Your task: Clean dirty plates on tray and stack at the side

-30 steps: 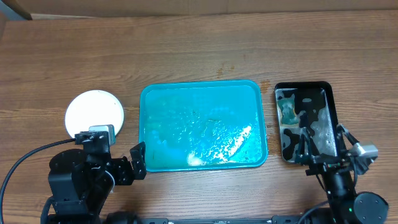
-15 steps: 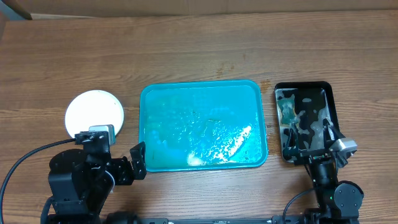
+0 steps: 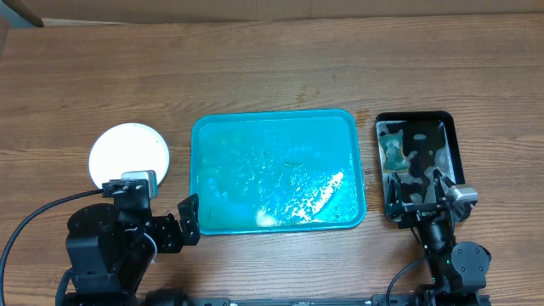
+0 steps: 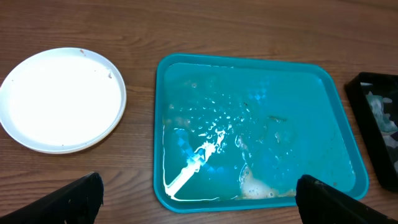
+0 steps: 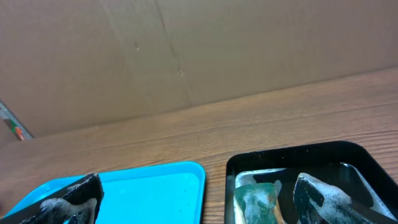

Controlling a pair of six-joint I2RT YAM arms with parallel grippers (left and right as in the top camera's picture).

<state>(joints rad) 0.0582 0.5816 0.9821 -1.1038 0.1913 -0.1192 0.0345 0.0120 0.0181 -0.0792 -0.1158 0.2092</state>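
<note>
Evidently the plates (image 3: 129, 155) are off the tray (image 3: 255, 116) and rest as a white stack on the surface at the tray's 9 o'clock; how many lie beneath the top one cannot be told. The tray, its long axis running 9 to 3 o'clock, holds only soapy water. The left tool (image 4: 199, 183) hangs spread wide near the tray's 7 o'clock corner with the stack at its 10 o'clock, so the left arm is much the nearer. The right tool (image 5: 196, 186), likewise spread and flecked with foam, pinches nothing above the near end of the black tray (image 3: 412, 115), a green sponge (image 3: 393, 153) at its 11 o'clock. The cleaning looks finished.
</note>
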